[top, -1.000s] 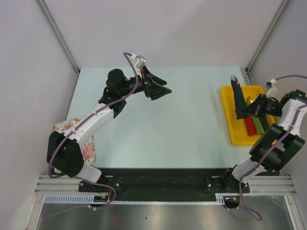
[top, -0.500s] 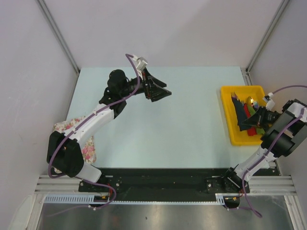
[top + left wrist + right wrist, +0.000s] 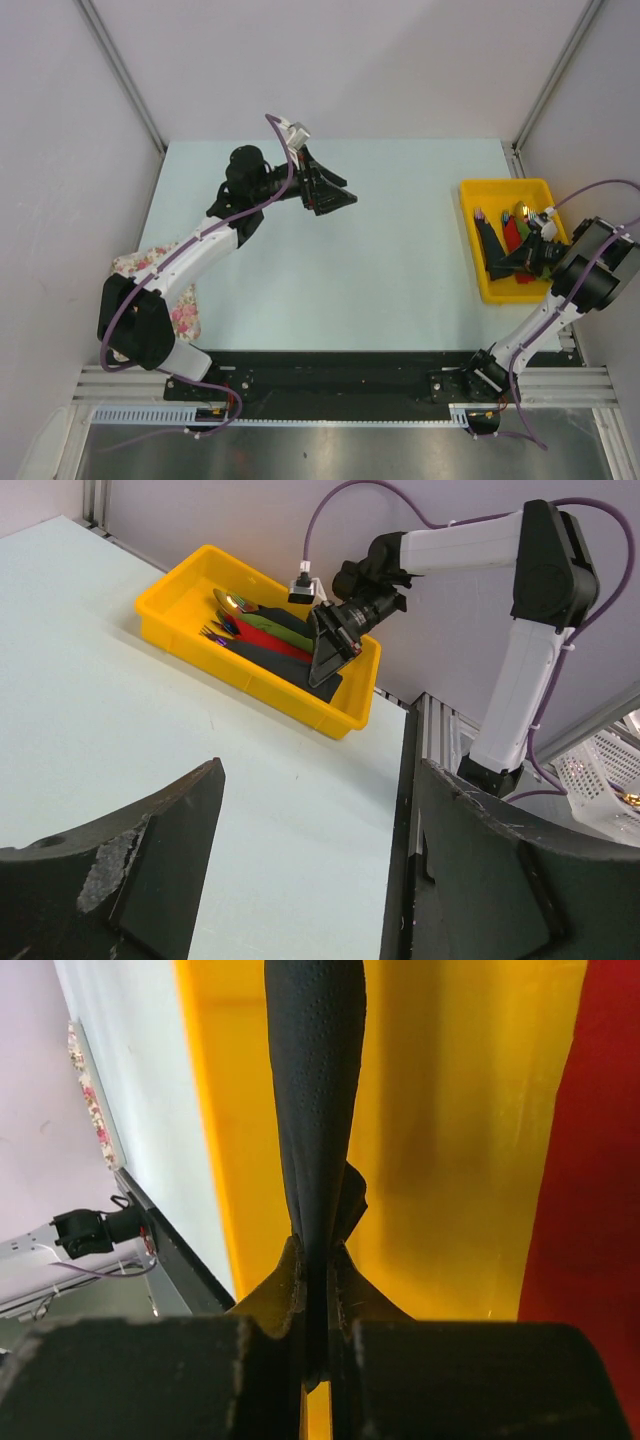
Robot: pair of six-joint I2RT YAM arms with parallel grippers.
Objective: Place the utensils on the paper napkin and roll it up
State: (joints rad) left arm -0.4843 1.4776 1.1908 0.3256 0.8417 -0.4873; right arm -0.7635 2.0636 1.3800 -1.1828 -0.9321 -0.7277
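The paper napkin is a narrow black roll (image 3: 489, 243), lying slanted in the yellow tray (image 3: 483, 296). My right gripper (image 3: 505, 263) is shut on the roll's near end. In the right wrist view the roll (image 3: 315, 1080) runs straight out from between the closed fingers (image 3: 290, 1280) over the tray floor (image 3: 450, 1160). The utensils are wrapped inside; small fork tines (image 3: 209, 632) poke out of the far end in the left wrist view. My left gripper (image 3: 335, 196) is open and empty, high over the back of the table, apart from everything.
A red roll (image 3: 268, 635) and a green roll (image 3: 290, 630) with a gold spoon (image 3: 228, 602) lie in the tray beside the black roll. A floral cloth (image 3: 150, 265) lies at the table's left edge under the left arm. Walls enclose the table.
My right gripper has carried the black roll from above the tray's far edge down into the tray, swinging towards the near side. The left arm has barely moved.
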